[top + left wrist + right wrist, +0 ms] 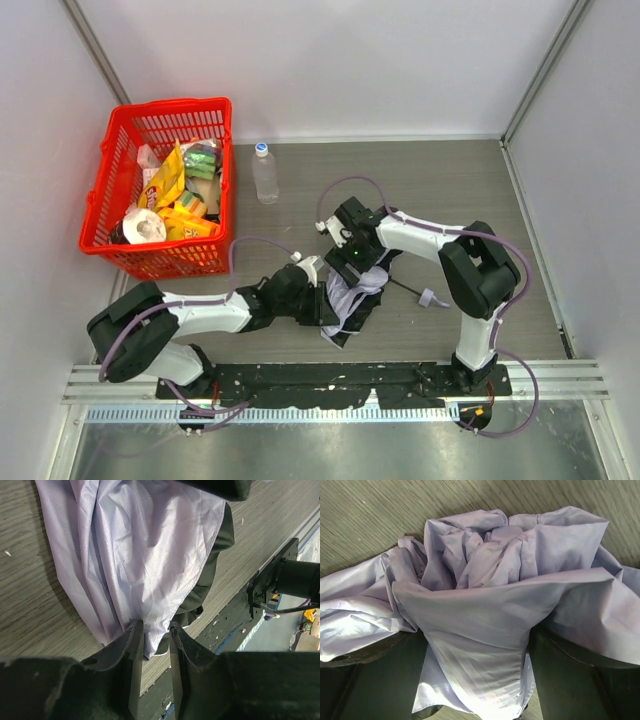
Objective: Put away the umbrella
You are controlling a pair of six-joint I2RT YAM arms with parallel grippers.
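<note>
Umbrella: pale lavender fabric folding umbrella [350, 300], crumpled on grey wood-grain bench [450, 180].
Left gripper [154, 627]: closed on its canopy edge.
Right gripper [477, 650]: apparently spread wide, fabric draped between.

Umbrella [350, 300] on table [450, 190], right of basket [165, 262]

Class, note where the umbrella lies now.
Top view: the umbrella lies near the front centre of the table, bunched between the left gripper and the right gripper, right of the red basket.
</note>
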